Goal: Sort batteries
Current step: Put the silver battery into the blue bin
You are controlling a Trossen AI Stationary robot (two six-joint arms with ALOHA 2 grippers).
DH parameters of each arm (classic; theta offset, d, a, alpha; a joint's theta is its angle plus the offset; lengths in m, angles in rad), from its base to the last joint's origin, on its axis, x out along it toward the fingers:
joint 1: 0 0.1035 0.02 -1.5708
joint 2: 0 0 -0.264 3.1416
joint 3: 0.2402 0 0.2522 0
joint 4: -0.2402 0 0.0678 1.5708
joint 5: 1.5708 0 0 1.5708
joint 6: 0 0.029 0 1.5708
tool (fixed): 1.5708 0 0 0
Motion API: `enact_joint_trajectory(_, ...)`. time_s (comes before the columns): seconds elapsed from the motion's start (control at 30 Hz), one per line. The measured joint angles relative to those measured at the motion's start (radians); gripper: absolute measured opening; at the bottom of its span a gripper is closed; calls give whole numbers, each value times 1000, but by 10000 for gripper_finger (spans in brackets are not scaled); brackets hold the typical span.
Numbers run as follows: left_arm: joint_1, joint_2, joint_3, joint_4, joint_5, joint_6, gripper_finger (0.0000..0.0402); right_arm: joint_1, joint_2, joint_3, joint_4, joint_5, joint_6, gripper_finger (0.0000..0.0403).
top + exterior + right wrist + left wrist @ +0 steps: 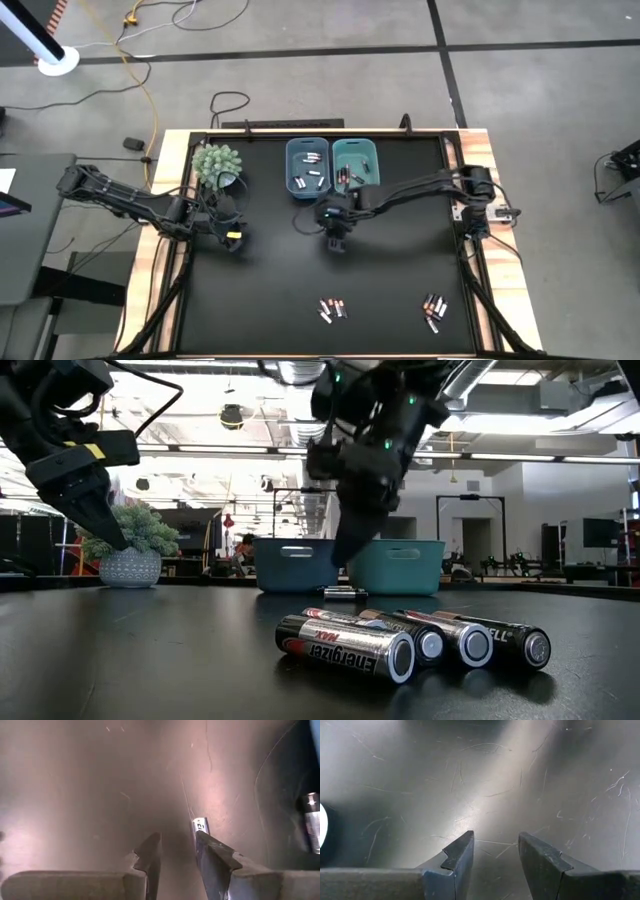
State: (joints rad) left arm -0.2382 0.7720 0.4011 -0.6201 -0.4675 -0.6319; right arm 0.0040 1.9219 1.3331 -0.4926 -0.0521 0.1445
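Your black table (270, 290) carries everything, and the biggest things on it are the two bins just behind your right gripper (334, 240): a blue bin (307, 168) and a teal bin (356, 162), side by side, each already holding a few batteries. A potted plant (218, 166) stands just behind the left gripper (233, 240).

Your right gripper hangs low over the table in front of the bins, jaws narrow with a slim gap between them. A single battery (200, 825) lies just past one fingertip, off to one side of the gap, and nothing is held. Another battery (311, 822) lies further out to that same side.

Your left gripper waits over bare table, jaws parted and empty.

The unsorted batteries lie well in front of both grippers in two small clusters, a middle heap (332, 309) and a right heap (435, 310).

The risk here: the lone battery is not centred in the gap, so a fingertip could land on it or nudge it, and being round it would roll away. If the jaws close off-centre, they may pinch it by one end and drop it on the way to a bin.
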Motion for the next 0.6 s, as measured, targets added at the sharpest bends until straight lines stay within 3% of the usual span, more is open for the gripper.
enact_joint_trajectory(0.2, 0, 0, 0, -4, 0, 0, 148, 1, 52, 0, -8, 20, -96, 137)
enact_joint_trajectory(0.6, 0, 0, 0, -3, 0, 55, 148, -8, 60, 0, -14, 60, -101, 136)
